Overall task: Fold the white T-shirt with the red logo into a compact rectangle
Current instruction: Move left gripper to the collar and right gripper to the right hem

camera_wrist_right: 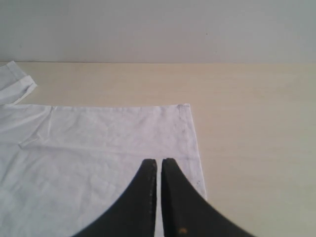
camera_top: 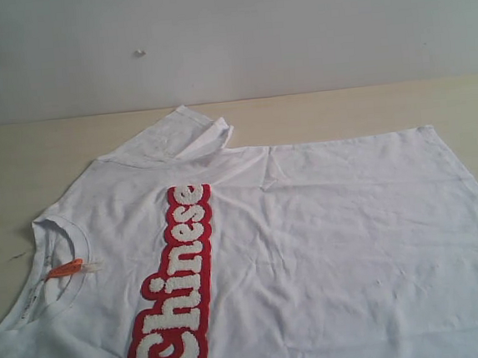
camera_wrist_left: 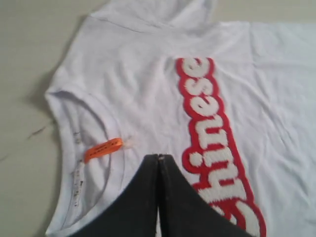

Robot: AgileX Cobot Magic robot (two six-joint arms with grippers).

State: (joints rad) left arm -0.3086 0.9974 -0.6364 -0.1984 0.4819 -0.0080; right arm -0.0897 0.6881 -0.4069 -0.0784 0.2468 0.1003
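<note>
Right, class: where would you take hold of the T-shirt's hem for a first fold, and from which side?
Probably the far hem corner, approached from the table side beyond it. The T-shirt lies flat there and its edges end on bare wood, so the right pincer, shut high above the table, could go there, open and pinch the edge without bunching the cloth.
</note>
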